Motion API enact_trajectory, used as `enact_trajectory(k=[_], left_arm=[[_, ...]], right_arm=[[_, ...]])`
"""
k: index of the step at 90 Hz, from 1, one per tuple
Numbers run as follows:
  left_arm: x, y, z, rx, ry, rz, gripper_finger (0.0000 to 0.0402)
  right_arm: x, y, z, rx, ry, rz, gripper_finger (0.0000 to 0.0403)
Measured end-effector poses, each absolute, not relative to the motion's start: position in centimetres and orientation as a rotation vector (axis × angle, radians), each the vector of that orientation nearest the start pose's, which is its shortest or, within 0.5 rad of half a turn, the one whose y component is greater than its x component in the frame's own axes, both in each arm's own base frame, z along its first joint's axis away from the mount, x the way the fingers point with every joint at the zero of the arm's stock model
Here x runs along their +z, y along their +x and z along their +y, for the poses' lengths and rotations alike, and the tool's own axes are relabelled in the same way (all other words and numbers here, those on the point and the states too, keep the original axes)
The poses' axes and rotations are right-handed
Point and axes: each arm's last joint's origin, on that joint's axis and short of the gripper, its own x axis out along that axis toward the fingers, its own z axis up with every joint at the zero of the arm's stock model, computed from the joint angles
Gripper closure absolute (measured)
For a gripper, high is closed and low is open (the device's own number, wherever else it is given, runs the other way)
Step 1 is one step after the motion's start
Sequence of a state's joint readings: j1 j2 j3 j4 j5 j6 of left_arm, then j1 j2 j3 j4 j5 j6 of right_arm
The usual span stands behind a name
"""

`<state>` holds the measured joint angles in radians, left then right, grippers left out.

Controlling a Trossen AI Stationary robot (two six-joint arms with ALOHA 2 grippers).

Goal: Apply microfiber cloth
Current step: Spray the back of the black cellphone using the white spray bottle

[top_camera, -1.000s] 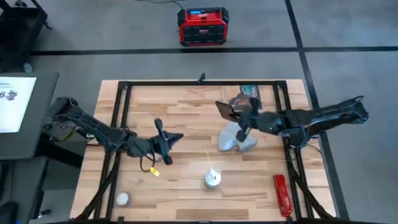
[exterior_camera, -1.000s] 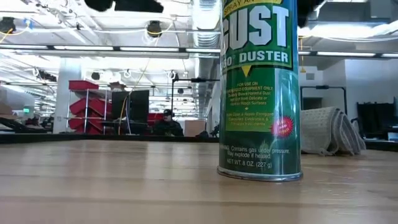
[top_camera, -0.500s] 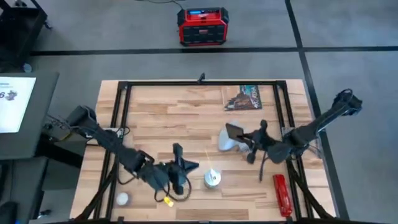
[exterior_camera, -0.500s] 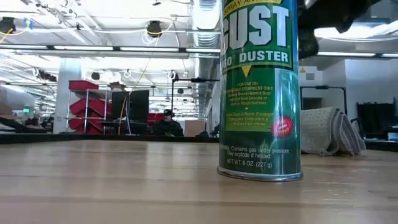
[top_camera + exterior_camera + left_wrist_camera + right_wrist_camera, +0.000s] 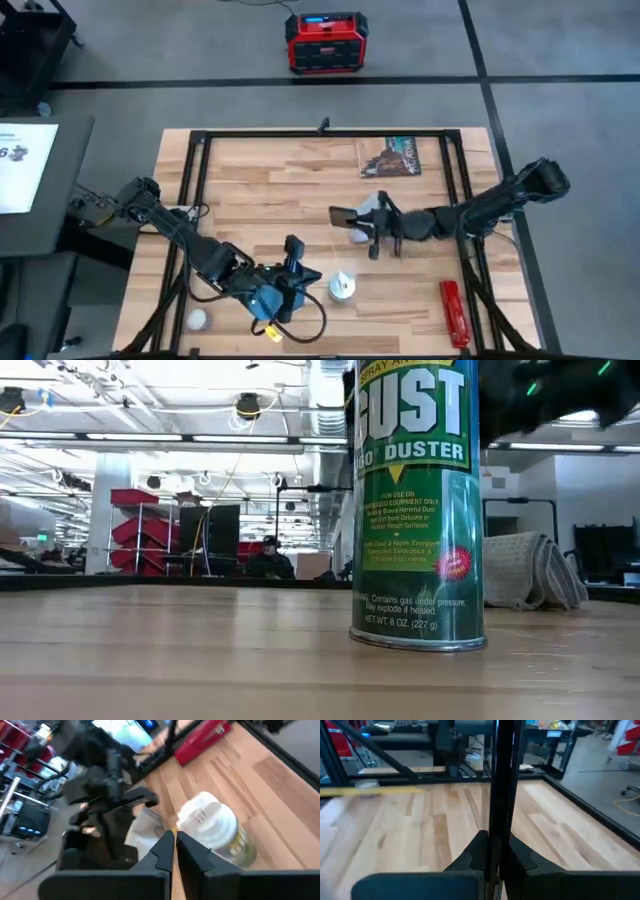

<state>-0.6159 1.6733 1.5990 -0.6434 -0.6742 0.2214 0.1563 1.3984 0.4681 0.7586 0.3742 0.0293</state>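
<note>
The microfiber cloth, pale and crumpled, lies on the table right of centre and is partly hidden under my right arm; it also shows in the low view and the left wrist view. My right gripper is over the cloth's left part, shut on a black phone. My left gripper is shut with nothing in it. It hovers just left of the green duster can, whose white cap is close to the fingertips. My right gripper pinches the phone between its two fingers, which reach in level from the table's right. In the right wrist view the phone shows edge-on as a thin black bar rising from between the fingers. The phone juts out toward the table's left, lifted clear.
A dark printed booklet lies at the far right. A red oblong thing sits at the near right and a small white ball at the near left. Black frame rails border the table.
My right gripper has carried the phone from beside the booklet toward the near edge, then toward the table's left, over the cloth. My left gripper has gone toward the near edge and rightward to the duster can. The cloth and the can have stayed put.
</note>
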Motion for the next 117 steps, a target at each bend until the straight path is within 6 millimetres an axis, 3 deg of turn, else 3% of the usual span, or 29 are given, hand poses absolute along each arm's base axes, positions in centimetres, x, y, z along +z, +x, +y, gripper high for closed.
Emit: enact_trajectory(k=[16, 35, 49, 77, 98, 117], left_arm=[[34.5, 31.7, -18.6, -0.035, 0.674, 0.604, 0.0401], [34.1, 33.5, -15.4, -0.084, 0.642, 0.663, 0.0401], [34.1, 34.0, -13.6, -0.105, 0.652, 0.709, 0.0401], [35.4, 34.3, -13.0, -0.17, 0.682, 0.695, 0.0401], [35.7, 34.3, -12.8, -0.227, 0.686, 0.693, 0.0401], [35.6, 34.4, -12.5, -0.267, 0.676, 0.698, 0.0401]], right_arm=[[16.6, 27.3, -1.2, -0.143, -0.026, 0.115, 0.0391], [15.0, 29.5, -4.7, -0.066, 0.003, 0.05, 0.0391], [14.2, 31.0, -5.6, -0.024, 0.004, 0.068, 0.0391], [14.0, 32.2, -8.5, 0.038, 0.002, 0.092, 0.0391], [14.1, 31.7, -9.1, 0.209, 0.081, 0.087, 0.0391], [14.2, 31.9, -8.2, 0.264, 0.09, 0.082, 0.0391]])
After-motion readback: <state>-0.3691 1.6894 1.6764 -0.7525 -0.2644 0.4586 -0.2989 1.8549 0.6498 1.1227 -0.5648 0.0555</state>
